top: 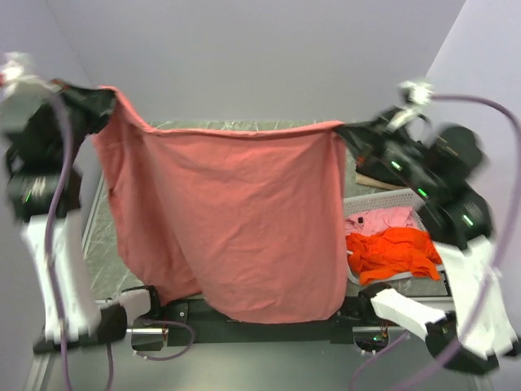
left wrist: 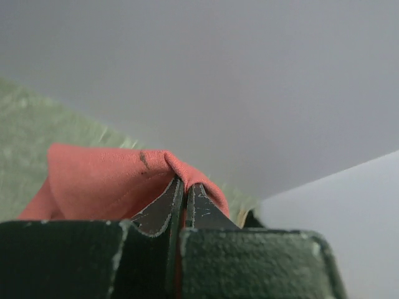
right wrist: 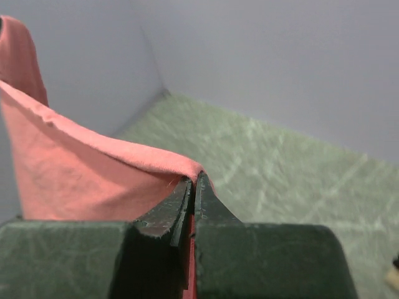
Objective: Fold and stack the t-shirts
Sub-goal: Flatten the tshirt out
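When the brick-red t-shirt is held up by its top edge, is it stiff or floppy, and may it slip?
Probably very floppy: the brick-red t-shirt drapes in loose folds below the left tool and right tool. Likely light, since two thin pinches carry it. Slipping seems possible, as each tool holds only a small edge.

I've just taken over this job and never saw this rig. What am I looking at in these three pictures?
Two robot arms, bolted at the near table edge. The wide picture looks down from above and behind: left arm, right arm. The other two are cameras on each wrist. Together they hold the brick-red t-shirt spread in the air, the left fingers and right fingers each shut on an upper corner. On the table a white basket holds a pink shirt and an orange shirt.
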Controlling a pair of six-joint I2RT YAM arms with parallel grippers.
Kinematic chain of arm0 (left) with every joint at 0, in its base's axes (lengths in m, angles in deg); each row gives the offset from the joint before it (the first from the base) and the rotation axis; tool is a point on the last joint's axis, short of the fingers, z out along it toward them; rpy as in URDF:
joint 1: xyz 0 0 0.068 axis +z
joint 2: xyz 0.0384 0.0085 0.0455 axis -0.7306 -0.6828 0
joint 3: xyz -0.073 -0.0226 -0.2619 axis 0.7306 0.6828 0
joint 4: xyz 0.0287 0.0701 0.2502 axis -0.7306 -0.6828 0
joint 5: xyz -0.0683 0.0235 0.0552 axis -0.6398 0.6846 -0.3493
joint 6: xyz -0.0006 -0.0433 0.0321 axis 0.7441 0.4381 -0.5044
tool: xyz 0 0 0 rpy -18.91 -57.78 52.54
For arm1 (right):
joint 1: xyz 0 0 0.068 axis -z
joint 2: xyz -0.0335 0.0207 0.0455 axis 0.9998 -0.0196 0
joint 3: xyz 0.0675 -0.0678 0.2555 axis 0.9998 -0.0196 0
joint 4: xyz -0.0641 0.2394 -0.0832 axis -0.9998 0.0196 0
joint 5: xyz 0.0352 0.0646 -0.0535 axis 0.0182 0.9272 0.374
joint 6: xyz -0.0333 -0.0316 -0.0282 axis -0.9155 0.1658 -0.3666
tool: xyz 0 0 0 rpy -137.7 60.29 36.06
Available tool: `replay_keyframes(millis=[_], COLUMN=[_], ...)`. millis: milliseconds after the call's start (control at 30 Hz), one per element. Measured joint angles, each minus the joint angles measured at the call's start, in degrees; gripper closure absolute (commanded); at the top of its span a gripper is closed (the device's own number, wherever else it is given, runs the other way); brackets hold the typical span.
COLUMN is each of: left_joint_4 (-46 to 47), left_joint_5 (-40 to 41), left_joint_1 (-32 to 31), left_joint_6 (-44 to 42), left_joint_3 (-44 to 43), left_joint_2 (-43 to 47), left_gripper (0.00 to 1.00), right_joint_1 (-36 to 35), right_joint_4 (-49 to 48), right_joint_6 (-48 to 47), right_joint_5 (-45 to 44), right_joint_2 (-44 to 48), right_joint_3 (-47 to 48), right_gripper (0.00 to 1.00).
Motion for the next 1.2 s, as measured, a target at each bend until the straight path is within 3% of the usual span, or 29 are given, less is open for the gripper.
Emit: replay_keyframes(millis=[133, 233, 367, 467, 633, 867, 1200], left_joint_4=[2.6, 2.2, 0.3, 1.9, 5.2, 4.3, -2.5], left_joint_5=[-4.0, -5.9, -8.1, -9.4, -11.2, -11.2, -3.1], left_joint_1=[-0.1, -0.2, -0.3, -0.3, -0.3, -0.3, -4.3], left_joint_6=[-0.9, -1.5, -1.9, -2.0, -3.0, -6.2, -7.6], left_joint_3=[4.7, 3.0, -10.1, -18.7, -22.1, -20.5, -15.8], left_joint_2=[-12.3, -21.4, -31.0, -33.0, -29.6, -23.0, -2.5], left_gripper=[0.99, 0.99, 1.0, 0.99, 0.99, 0.99, 0.99], right_joint_1=[0.1, 0.8, 1.1, 1.2, 1.2, 1.0, -1.2], right_joint_4=[-0.6, -0.7, 0.5, 1.1, 1.2, 3.8, 13.0], right_joint_6=[-1.4, -1.6, -1.6, -1.6, -1.6, -2.1, -1.4], right_joint_5=[-2.9, -4.4, -5.3, -5.6, -5.0, -1.1, 2.7], right_joint_2=[-9.9, -19.1, -28.6, -33.4, -34.3, -28.7, -8.9], right_joint_3=[-1.4, -0.4, 6.4, 15.1, 24.8, 26.3, 25.6], right_gripper=[1.0, 1.0, 1.0, 1.0, 1.0, 1.0, 1.0])
